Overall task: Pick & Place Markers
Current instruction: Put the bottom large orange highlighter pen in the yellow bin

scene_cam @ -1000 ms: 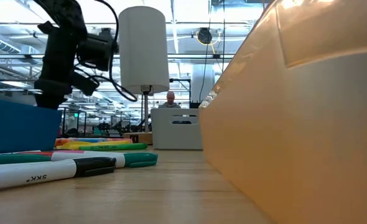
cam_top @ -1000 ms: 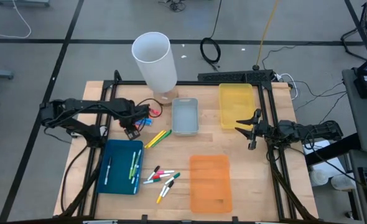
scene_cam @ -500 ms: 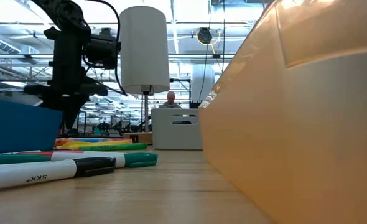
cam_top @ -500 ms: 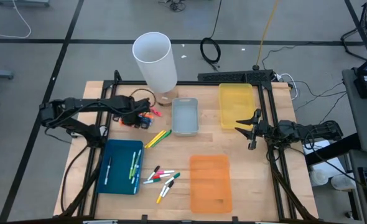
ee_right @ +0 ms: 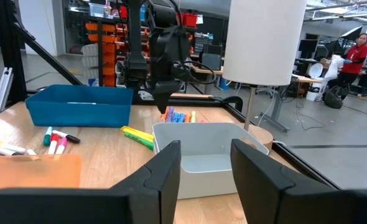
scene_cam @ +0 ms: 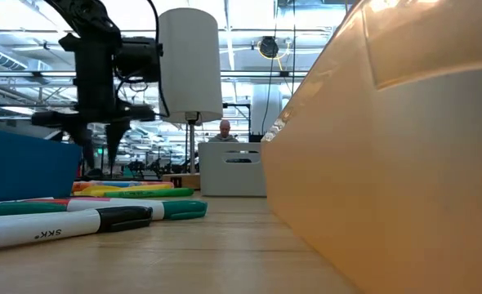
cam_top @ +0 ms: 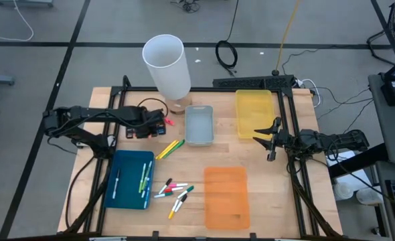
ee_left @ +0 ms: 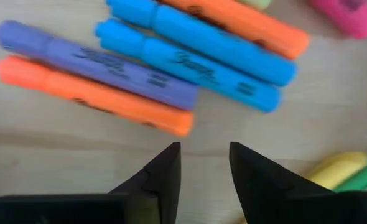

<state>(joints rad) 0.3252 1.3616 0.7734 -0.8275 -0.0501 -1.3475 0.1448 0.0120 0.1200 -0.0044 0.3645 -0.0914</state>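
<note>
The markers (ee_left: 140,68) the left gripper (ee_left: 203,168) is working over lie in a small loose heap on the table (cam_top: 278,194), near the foot of the white cylinder (cam_top: 165,63) and beside the grey tray (cam_top: 199,124). In the left wrist view an orange marker (ee_left: 93,94), a purple one (ee_left: 96,64), two blue ones (ee_left: 186,67) and another orange one sit side by side, nearly parallel, with pink, yellow and green ones at the edges. Their long axes run across the gap between the fingers (ee_left: 165,171), not along it. That does not yet suit a pinch across a barrel.

The gripper hangs over the heap, pointing down, with the nearest orange marker just ahead of its tips rather than between them. So the coming move looks like a turn and a short shift forward, then a drop. Its jaws are parted and empty. The left arm is far nearer this heap than the right.

The right gripper (cam_top: 272,139) waits by the yellow tray (cam_top: 254,112), well apart from any marker, with fingers apart and nothing between them.

More markers lie elsewhere — a few in the blue tray (cam_top: 129,179), a scatter between it and the orange tray (cam_top: 226,196).

Cursive script on the blue and purple barrels looks like "Sharpie". A white marker (scene_cam: 53,227) in the low view reads "SKK".
</note>
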